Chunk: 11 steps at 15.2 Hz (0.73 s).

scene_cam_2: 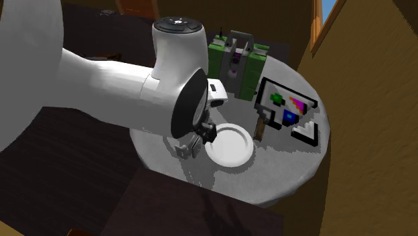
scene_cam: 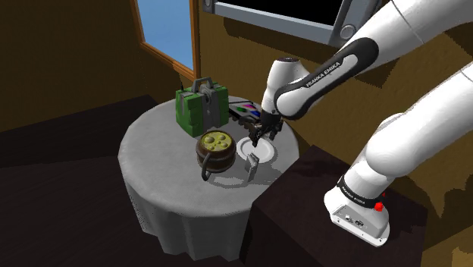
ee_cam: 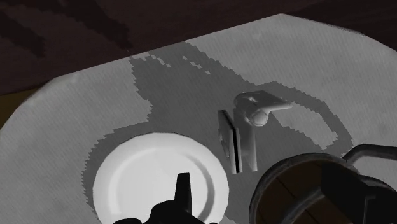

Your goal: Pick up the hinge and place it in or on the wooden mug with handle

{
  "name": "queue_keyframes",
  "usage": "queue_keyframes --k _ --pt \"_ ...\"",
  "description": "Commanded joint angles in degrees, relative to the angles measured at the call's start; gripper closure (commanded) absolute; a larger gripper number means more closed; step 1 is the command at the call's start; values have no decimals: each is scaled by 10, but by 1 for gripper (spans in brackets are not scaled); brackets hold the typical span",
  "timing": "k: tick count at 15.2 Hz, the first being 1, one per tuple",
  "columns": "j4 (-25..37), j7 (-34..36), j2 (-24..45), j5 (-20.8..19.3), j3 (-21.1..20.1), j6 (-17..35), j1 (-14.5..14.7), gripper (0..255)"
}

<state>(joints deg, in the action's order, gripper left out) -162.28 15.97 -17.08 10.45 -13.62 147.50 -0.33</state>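
The grey metal hinge lies on the grey cloth of the round table, between the white plate and the table's near edge. The brown wooden mug with dark bands stands just to the shoulder view's left of the plate, its handle pointing at the near edge. My black gripper hangs open and empty over the plate, a short way from the hinge. In the second exterior view the hinge lies beside the plate, partly behind the arm.
A green box with a grey handle stands behind the mug. A flat framed picture with coloured shapes lies behind the plate. The stand's dark box adjoins the table on the shoulder view's right. Brown walls and a window close in behind.
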Motion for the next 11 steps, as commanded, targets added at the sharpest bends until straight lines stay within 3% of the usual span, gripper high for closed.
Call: queue_keyframes --k 1,3,5,11 --pt "1 23 53 -10 -14 55 -6 0" --pt "6 54 112 -36 -27 109 -17 0" --pt "15 103 173 -89 -33 161 -30 0" --pt "29 177 253 -185 1 223 -17 0"
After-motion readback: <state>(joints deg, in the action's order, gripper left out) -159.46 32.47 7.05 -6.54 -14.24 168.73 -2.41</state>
